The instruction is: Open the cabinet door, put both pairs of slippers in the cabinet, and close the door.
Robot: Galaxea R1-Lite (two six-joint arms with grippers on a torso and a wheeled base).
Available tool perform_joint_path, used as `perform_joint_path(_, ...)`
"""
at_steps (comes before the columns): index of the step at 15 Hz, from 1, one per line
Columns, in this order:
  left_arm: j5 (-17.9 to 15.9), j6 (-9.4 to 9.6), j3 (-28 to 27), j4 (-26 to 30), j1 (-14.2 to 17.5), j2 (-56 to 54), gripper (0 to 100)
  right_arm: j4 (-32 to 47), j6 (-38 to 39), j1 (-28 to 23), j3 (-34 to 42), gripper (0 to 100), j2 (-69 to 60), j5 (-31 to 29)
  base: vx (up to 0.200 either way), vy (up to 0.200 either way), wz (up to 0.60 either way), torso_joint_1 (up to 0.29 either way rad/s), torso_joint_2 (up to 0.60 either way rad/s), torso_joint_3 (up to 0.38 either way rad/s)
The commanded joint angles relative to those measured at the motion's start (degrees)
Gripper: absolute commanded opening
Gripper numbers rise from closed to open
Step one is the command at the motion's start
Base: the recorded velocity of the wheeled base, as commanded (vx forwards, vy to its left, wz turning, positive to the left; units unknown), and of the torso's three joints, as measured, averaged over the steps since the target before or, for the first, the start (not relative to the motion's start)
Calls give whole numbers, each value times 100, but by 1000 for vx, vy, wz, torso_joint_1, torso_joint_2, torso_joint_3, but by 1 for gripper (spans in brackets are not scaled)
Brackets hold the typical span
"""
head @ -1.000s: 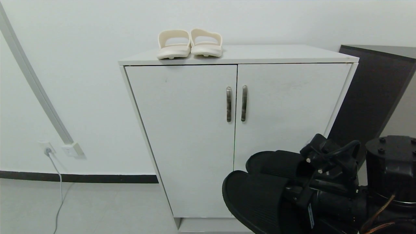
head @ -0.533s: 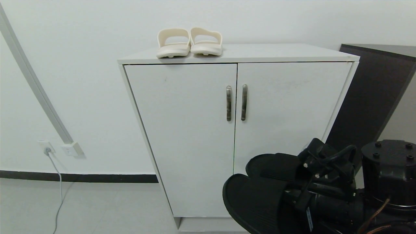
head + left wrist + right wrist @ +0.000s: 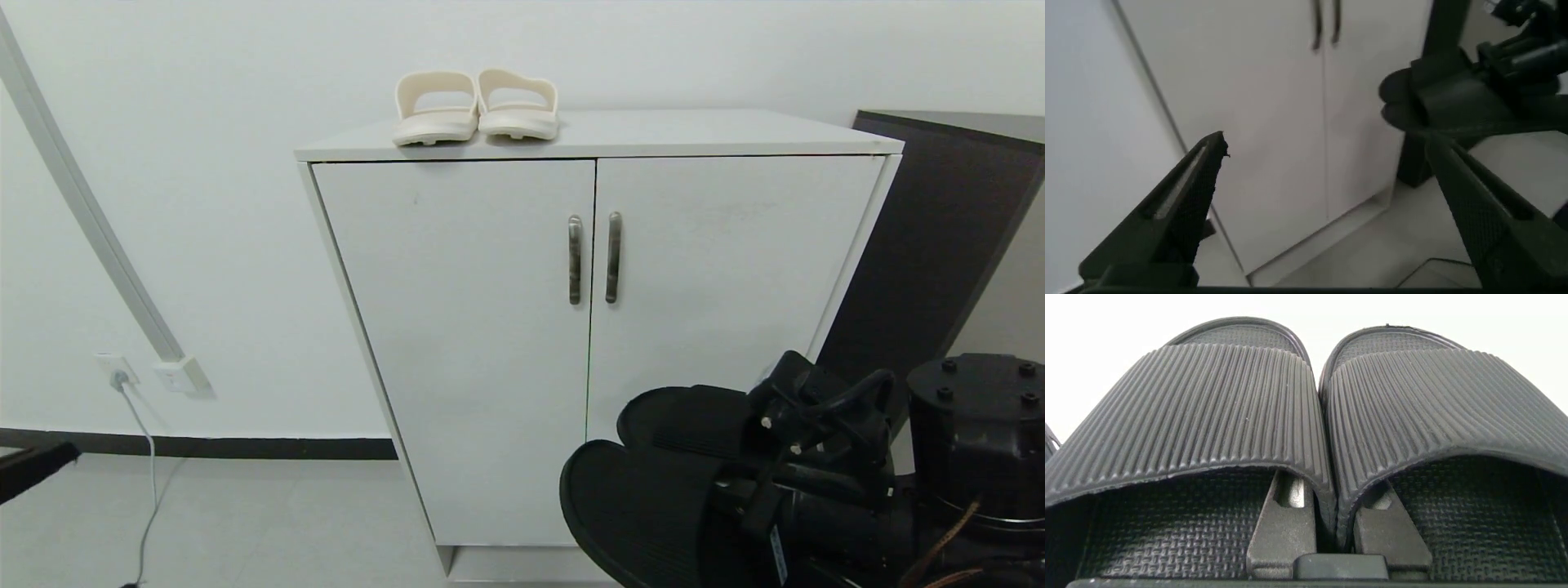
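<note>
White cabinet (image 3: 473,343) (closed) on grey floor (image 3: 245,523)

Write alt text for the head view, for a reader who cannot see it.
The right gripper holds a pair of black slippers low in front of the right door of a white two-door cabinet, both doors shut. A pair of cream slippers sits on the cabinet's top, above the left door, against a white wall.
</note>
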Motion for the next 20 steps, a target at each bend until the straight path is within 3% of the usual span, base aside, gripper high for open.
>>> perform_joint_path(1,-62,-66,-426,-280,-608,1142,100,-9,-43,25,26,0,8,-4,0,0,0,0,0,0)
perform_joint_path(4,-62,-110,-927,-553,-1056,1792,100,0,-52,25,26,0,-9,-4,0,0,0,0,0,0)
perform_joint_path(7,34,-567,-1507,-562,-1812,2381,100,0,-61,25,26,0,8,-4,0,0,0,0,0,0)
perform_joint_path(9,245,-752,-1859,-658,-2313,2873,100,-9,-61,25,26,0,0,-4,0,0,0,0,0,0)
perform_joint_path(11,421,-892,-2061,-1001,-2726,3321,100,-9,-52,25,26,0,0,-13,0,0,0,0,0,0)
perform_joint_path(13,667,-1217,-2298,-1520,-3201,3893,100,-9,-52,25,26,0,0,-13,0,0,0,0,0,0)
perform_joint_path(17,808,-1569,-2913,-1792,-3658,4701,100,-9,-52,25,26,0,8,-13,0,0,0,0,0,0)
perform_joint_path(20,799,-2114,-3432,-1792,-3825,5088,100,-9,-52,25,26,0,17,-13,0,0,0,0,0,0)
